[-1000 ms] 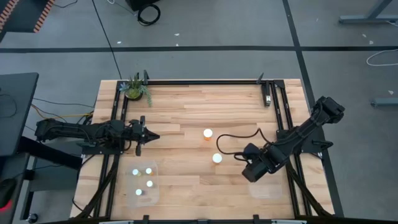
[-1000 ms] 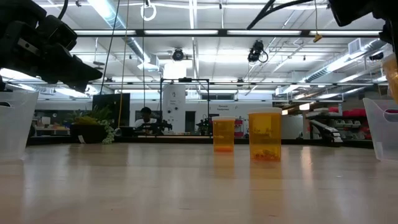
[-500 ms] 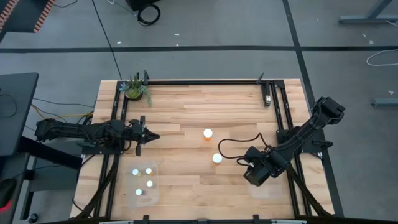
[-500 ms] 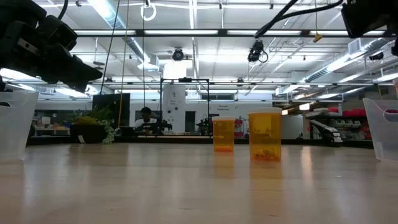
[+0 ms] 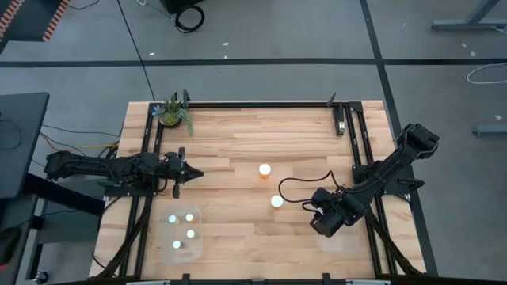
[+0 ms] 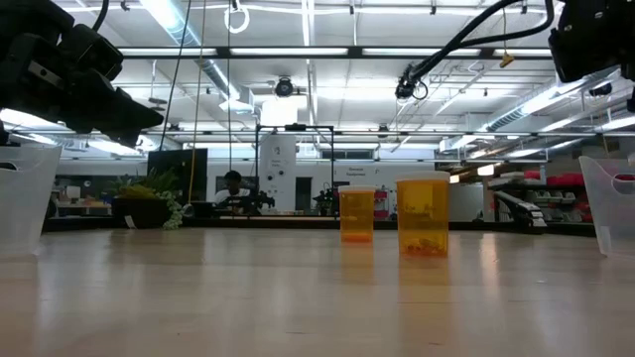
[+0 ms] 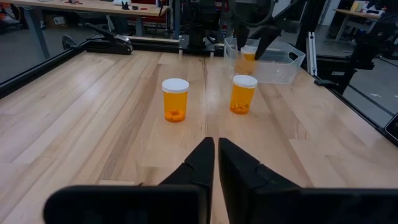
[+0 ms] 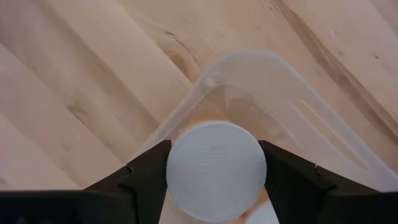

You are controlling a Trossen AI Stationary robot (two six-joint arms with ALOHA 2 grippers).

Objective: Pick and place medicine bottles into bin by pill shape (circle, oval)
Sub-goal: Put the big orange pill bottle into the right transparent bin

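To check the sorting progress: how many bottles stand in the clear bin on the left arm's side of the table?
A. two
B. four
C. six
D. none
B: the high view shows four white-capped bottles inside the clear bin below the left gripper.

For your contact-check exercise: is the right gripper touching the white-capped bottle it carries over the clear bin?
Touching. In the right wrist view, both fingers of the right gripper press against the bottle's white cap, above the clear bin's corner.
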